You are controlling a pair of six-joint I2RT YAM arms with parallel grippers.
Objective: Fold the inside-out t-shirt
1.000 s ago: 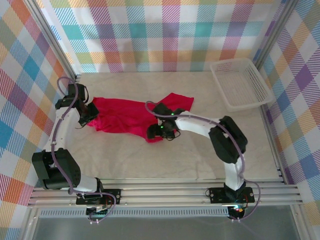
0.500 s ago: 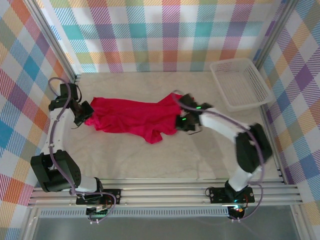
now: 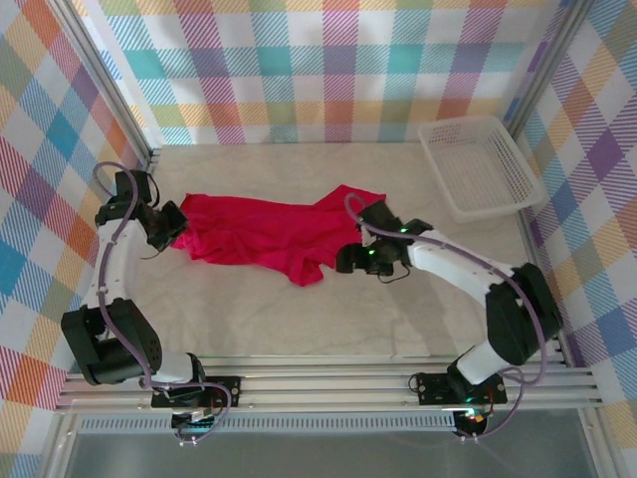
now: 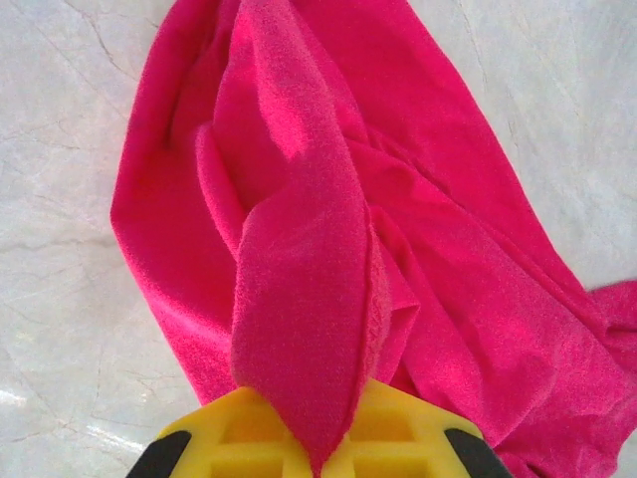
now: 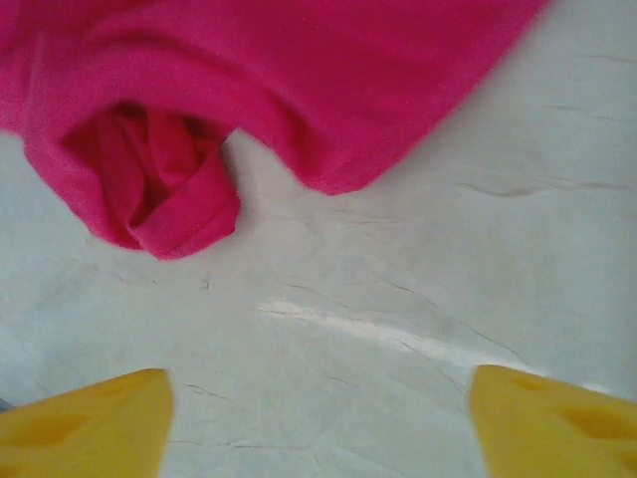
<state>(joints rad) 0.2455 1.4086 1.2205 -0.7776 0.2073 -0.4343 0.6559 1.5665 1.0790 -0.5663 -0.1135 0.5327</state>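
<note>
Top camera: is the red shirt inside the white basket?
No, the red t-shirt lies crumpled on the table, well apart from the white mesh basket in the far right corner.

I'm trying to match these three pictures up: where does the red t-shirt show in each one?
Top external: the t-shirt lies crumpled left of centre on the table.
Left wrist: it runs down the middle, a fold pinched in the left hand at the bottom.
Right wrist: it lies along the top edge, beyond the open right hand.
Shared landmark: the pale marbled table under it.
</note>
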